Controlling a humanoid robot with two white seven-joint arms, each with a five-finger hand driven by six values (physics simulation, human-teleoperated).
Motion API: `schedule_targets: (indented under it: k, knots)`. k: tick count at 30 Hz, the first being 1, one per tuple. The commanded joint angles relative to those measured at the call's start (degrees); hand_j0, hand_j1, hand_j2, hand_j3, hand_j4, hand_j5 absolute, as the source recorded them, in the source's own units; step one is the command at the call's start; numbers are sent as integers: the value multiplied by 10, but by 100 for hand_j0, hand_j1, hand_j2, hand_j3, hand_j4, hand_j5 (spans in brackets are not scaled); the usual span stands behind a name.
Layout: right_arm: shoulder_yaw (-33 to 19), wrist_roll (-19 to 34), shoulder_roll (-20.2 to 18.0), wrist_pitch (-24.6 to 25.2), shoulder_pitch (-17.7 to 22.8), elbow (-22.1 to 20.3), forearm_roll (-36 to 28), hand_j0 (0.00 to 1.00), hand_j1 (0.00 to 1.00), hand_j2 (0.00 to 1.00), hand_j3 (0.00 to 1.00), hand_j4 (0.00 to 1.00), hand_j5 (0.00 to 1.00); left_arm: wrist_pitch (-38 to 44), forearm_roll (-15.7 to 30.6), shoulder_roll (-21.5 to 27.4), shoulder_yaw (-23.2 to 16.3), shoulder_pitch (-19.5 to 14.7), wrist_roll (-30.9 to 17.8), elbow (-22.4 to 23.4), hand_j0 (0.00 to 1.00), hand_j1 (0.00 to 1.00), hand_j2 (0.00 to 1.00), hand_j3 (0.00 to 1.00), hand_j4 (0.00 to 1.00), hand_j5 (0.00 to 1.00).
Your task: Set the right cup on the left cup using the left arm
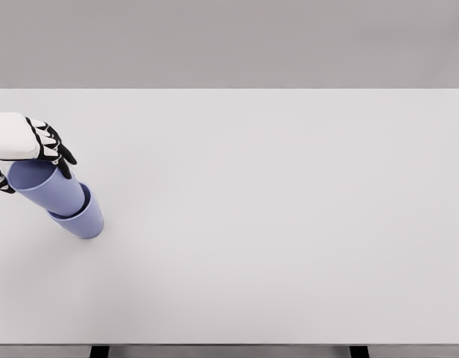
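Our left hand [37, 145] curls its fingers [54, 142] around the rim of the upper cup [45, 186], which sits tilted inside the lower cup [84, 220] near the white table's [274, 209] left edge.

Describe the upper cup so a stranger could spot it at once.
Start at the white table and go to its left edge, where the left hand reaches in. Two lilac cups sit nested there. The upper cup is the tilted one with its open mouth at the hand; the lower cup rests on the table beneath it.
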Motion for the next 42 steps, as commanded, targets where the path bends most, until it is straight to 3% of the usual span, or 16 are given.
schedule_targets:
  k: [1,16,21,28,42]
  knots:
    - [0,0,0,0,0,0,0,100,100,100,100,100,100,2,3,0,2,0,0,-1,84,84,84,84,84,84]
    - [0,0,0,0,0,0,-1,100,100,100,100,100,100,2,3,0,2,1,0,-2,86,86,86,86,86,86]
    - [0,0,0,0,0,0,0,100,100,100,100,100,100,2,3,0,3,-3,0,-5,99,99,99,99,99,99]
    - [0,0,0,0,0,0,0,100,100,100,100,100,100,2,4,-2,29,-3,0,-5,100,100,100,100,100,100]
    - [0,0,0,0,0,0,0,100,100,100,100,100,100,2,2,-70,54,-8,0,-8,100,100,100,100,100,100]
